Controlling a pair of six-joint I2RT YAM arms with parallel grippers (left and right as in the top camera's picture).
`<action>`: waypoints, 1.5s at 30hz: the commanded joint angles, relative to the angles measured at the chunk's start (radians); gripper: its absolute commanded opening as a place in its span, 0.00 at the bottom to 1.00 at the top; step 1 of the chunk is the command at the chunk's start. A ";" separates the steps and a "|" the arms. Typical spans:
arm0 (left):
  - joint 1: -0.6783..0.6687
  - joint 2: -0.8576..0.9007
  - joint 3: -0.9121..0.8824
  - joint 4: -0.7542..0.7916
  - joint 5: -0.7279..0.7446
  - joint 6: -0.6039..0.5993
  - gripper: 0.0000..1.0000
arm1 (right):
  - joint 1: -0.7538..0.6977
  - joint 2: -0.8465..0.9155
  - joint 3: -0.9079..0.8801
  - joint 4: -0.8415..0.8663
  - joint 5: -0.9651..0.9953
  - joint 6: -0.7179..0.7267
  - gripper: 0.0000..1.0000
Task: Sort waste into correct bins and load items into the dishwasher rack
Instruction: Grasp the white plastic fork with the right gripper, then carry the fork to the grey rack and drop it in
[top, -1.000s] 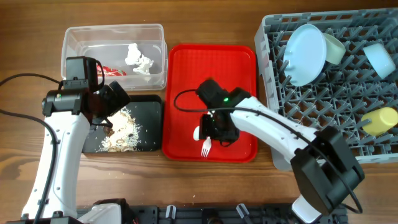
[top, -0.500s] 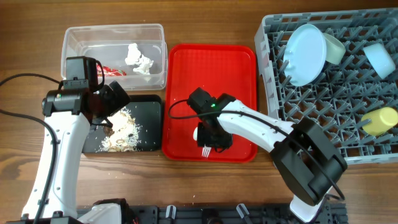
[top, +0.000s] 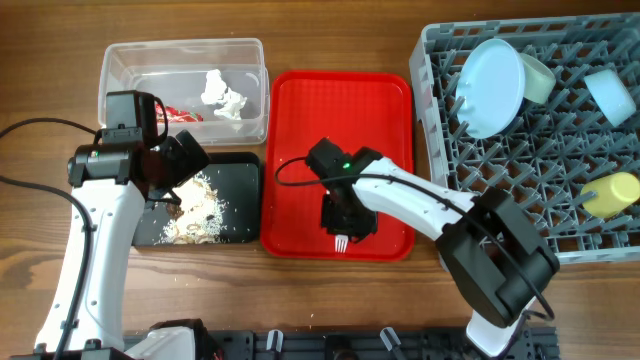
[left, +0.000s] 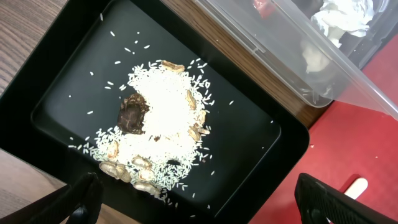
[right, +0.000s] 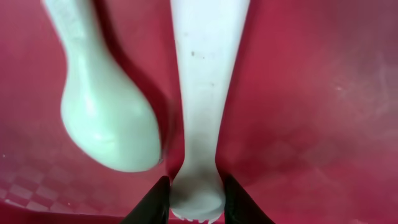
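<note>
Wooden bench (top: 30, 80), grey rack (top: 480, 170) at its right edge, red tray (top: 340, 110) mid-bench. Left hand (left: 202, 199) spread wide above black tray (left: 62, 81) of scraps (left: 161, 118). Fork (right: 208, 93) near front edge: probably light, stiff, slick, best taken across the neck, pinched there by right hand (right: 196, 200); spoon (right: 109, 130) just beside. No writing legible.

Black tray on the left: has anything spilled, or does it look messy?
Messy but contained. The food scraps sit heaped mid-tray, with loose white grains scattered across the black tray floor. None shows outside its rim in the left wrist view.
</note>
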 joint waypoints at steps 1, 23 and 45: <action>0.005 -0.012 0.005 0.003 0.008 -0.006 1.00 | -0.049 0.033 -0.008 -0.016 0.021 -0.045 0.21; 0.005 -0.012 0.005 0.003 0.008 -0.006 1.00 | -0.463 -0.370 0.169 -0.215 0.181 -0.652 0.07; 0.005 -0.012 0.005 0.002 0.008 -0.006 1.00 | -0.609 -0.205 0.142 -0.298 0.326 -0.719 0.07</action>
